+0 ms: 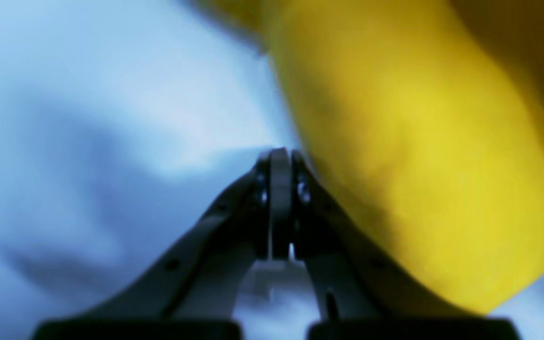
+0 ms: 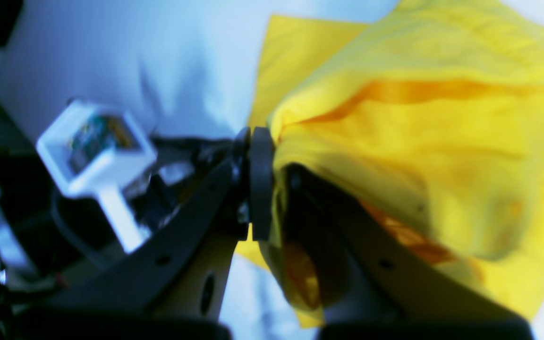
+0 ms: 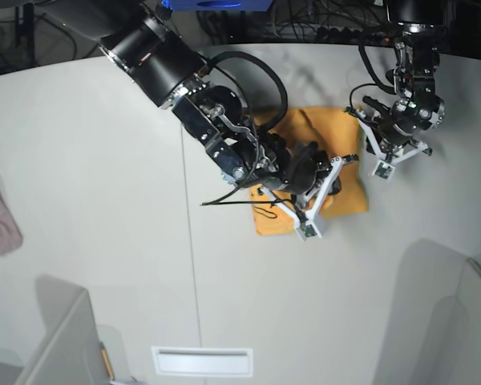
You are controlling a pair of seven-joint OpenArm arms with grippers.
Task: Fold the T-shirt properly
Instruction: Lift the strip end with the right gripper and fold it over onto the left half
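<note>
Your right hand (image 2: 262, 184) grips a raised fold of the yellow T-shirt (image 3: 349, 128) on the white table (image 3: 224, 305), while your left hand (image 3: 387, 152), closed and empty, hangs just beside the cloth's edge at the upper right of the base view. The shirt lies right of centre and above the middle of that frame, partly hidden under your right arm (image 3: 216, 120), with black script showing at its lower left. You appear to be partway through a fold, drawing a gathered portion across the rest; how many folds are done, you cannot tell. The next move likely calls for laying the held fabric flat, lining up its border, then releasing without dragging the layer beneath. Bare table opens below the shirt and toward the left of the frame, giving you room to spread it. The tighter spot is at upper right, where your left fingers could snag the edge.
</note>
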